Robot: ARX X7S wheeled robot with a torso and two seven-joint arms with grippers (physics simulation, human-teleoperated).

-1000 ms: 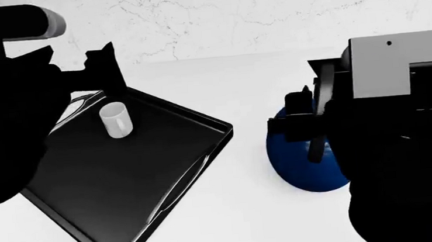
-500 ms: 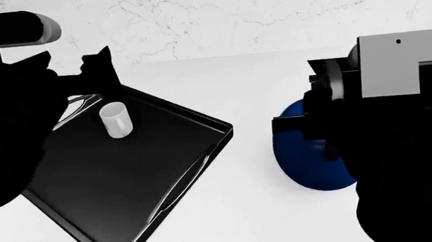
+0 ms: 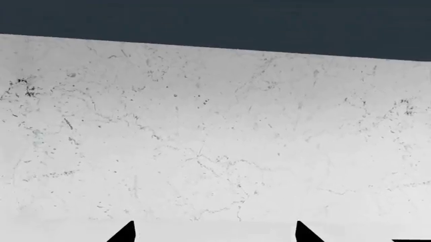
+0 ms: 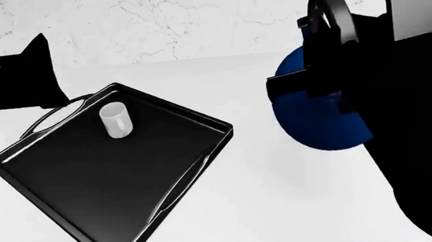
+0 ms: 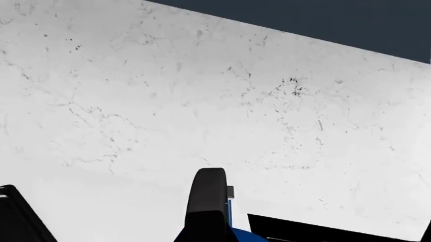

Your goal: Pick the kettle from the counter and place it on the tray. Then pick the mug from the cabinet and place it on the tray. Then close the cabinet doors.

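Right end effector clamped on kettle handle; kettle in air above bench, right of tray. Left end effector beyond tray's far corner, grip state unclear. Tray holds one white mug, upright. Kettle: one, round, glossy deep blue, black arched handle.

The kettle was glossy deep blue, its handle smooth black; the tray shone glossy black; the mug looked matt white; worktop smooth white; wall marbled
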